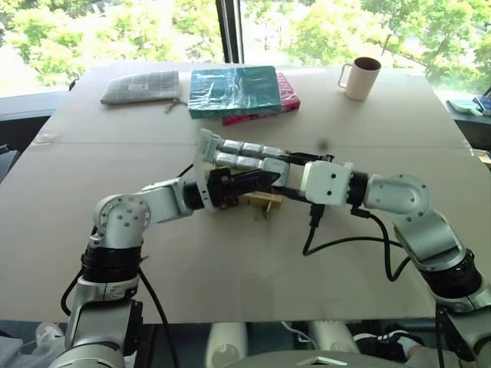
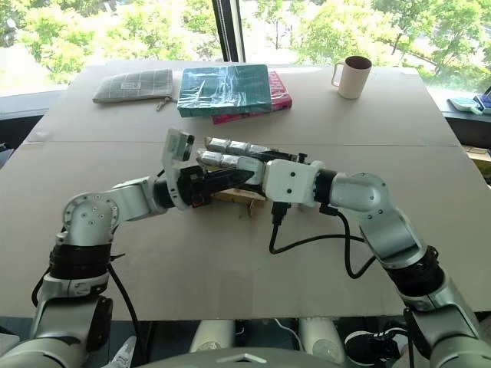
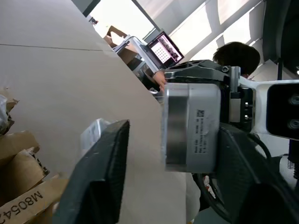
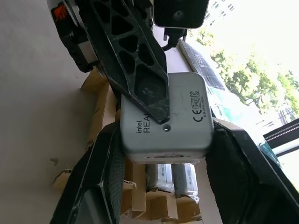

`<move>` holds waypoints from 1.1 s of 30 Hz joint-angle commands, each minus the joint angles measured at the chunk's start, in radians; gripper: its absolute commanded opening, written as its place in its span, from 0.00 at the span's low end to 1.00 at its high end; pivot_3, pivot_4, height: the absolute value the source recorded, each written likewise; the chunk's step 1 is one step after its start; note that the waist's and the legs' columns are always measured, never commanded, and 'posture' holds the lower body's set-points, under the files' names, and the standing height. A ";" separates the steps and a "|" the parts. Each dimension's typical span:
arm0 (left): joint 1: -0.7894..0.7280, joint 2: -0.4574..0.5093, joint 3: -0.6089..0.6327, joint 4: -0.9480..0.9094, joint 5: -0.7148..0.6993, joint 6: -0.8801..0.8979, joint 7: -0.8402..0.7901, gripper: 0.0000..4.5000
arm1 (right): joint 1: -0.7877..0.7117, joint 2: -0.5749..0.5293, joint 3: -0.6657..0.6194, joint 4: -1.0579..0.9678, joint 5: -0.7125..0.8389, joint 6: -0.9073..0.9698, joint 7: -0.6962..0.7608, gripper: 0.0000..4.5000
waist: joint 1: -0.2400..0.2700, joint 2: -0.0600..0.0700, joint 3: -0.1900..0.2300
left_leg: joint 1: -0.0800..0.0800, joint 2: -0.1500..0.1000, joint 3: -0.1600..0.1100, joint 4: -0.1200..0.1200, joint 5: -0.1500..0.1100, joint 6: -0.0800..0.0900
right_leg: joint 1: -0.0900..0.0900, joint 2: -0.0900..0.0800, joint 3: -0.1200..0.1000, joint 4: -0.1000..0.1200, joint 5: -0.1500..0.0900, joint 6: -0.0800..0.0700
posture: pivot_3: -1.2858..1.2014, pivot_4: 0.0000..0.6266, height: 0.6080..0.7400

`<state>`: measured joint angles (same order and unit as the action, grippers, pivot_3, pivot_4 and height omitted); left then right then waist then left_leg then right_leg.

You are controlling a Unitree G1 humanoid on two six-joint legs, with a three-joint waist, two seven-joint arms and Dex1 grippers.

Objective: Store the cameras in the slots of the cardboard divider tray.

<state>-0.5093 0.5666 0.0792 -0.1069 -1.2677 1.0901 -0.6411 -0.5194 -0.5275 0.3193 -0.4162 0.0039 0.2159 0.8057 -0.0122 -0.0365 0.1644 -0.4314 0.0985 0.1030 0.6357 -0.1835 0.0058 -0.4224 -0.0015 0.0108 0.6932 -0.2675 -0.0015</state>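
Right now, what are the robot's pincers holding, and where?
Only the right one grips one small silver-grey boxy camera: the right pincer squeezes its two ends, and the left pincer is open around its flat faces, above the tan cardboard divider tray.

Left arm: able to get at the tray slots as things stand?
Probably yes: left gripper sits right over the tray, but the right gripper clamps the camera and must release first.

Only the right gripper clamped, wrists meeting.

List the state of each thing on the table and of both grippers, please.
Left gripper, open around the held camera.
Right gripper, shut on the same camera.
Cardboard divider tray, holds several stored cameras.
Mug, upright.
Teal book, lying flat.
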 commanded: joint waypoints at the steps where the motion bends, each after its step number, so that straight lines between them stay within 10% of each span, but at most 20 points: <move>1: -0.029 -0.001 0.029 -0.016 0.004 0.008 -0.001 0.18 | -0.033 0.011 -0.005 -0.039 0.025 -0.013 0.022 0.42 | 0.000 0.000 0.000 | 0.000 0.000 0.000 0.000 0.000 0.000 | 0.000 0.000 0.000 0.000 0.000 0.000 | 0.52 0.24 1.00; 8: -0.125 0.169 -0.073 0.058 0.321 -0.197 -0.296 0.18 | 0.115 -0.022 -0.178 -0.144 0.228 0.188 0.030 0.99 | 0.003 0.000 0.000 | -0.001 0.000 0.000 0.000 0.000 0.000 | 0.000 0.000 -0.002 0.000 0.000 0.000 | 0.52 0.24 1.00; 18: -0.515 0.241 -0.391 0.700 0.902 -0.789 -0.949 0.18 | 0.312 -0.120 -0.444 -0.358 0.507 0.363 -0.013 0.99 | 0.012 0.000 0.000 | -0.001 -0.002 0.001 -0.001 0.000 0.000 | 0.000 -0.001 -0.002 -0.003 0.000 -0.001 | 0.52 0.24 1.00; 33: -0.717 0.105 -0.603 1.071 1.034 -1.160 -0.973 0.18 | 0.427 -0.160 -0.478 -0.491 0.553 0.395 -0.126 0.99 | 0.015 -0.001 0.001 | -0.021 -0.002 -0.008 0.006 -0.001 0.002 | -0.010 -0.001 -0.010 -0.005 0.000 0.000 | 0.52 0.24 1.00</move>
<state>-1.1853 0.6636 -0.5220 0.9586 -0.2292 -0.0395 -1.6093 -0.0980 -0.6736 -0.1262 -0.8656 0.5428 0.6219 0.6895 0.0023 -0.0374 0.1651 -0.4522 0.0964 0.0947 0.6417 -0.1842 0.0075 -0.4327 -0.0023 0.0003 0.6885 -0.2676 -0.0010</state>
